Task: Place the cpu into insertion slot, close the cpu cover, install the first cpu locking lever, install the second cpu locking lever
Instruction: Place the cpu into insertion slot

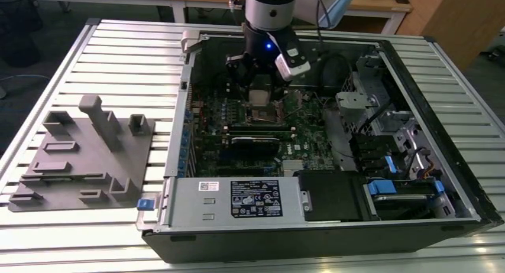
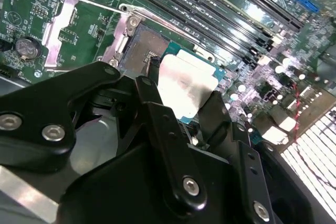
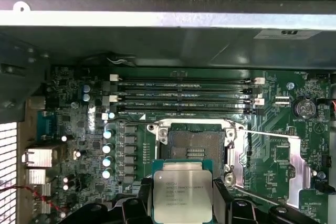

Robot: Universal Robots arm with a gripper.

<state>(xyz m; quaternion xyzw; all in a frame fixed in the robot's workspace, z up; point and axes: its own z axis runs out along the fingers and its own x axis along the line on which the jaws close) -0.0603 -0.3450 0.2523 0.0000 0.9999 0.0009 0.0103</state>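
My gripper is shut on the cpu, a flat square chip with a silver-grey top, gripped by its two side edges between dark fingers. The cpu hangs just short of the insertion slot, whose dark square centre lies bare. The cpu cover, a thin silver frame, lies swung open beside the slot. Two thin lever wires stand released. The second wrist view shows the cpu beside the slot and the open cover. In the exterior view the gripper hovers over the slot.
Long black memory slots run just past the socket. The open computer case walls the board in, with a power supply in front and drive bays on the exterior view's right. A grey fixture sits on the table at the left.
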